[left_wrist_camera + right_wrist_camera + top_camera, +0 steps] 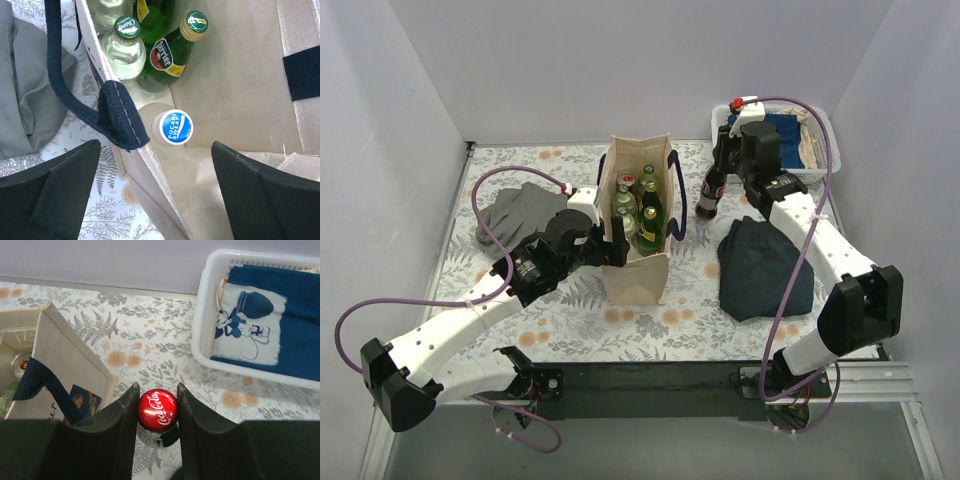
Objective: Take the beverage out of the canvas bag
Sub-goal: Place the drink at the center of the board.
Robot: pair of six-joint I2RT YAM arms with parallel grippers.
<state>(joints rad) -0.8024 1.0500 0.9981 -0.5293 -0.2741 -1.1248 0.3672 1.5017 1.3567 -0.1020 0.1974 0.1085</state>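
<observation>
Cola bottle (710, 196) already out of the canvas bag (640, 278), upright just right of it, neck clamped by the right gripper (157, 392). Left gripper (160, 187), jaws spread wide and empty, straddles the bag's left wall. Other bottles (638, 205) stand inside.

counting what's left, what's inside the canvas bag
Inside the canvas bag: a clear Chang bottle, a green Perrier bottle, a Pocari Sweat bottle, and more bottles behind. Their lower parts are hidden by one another.
</observation>
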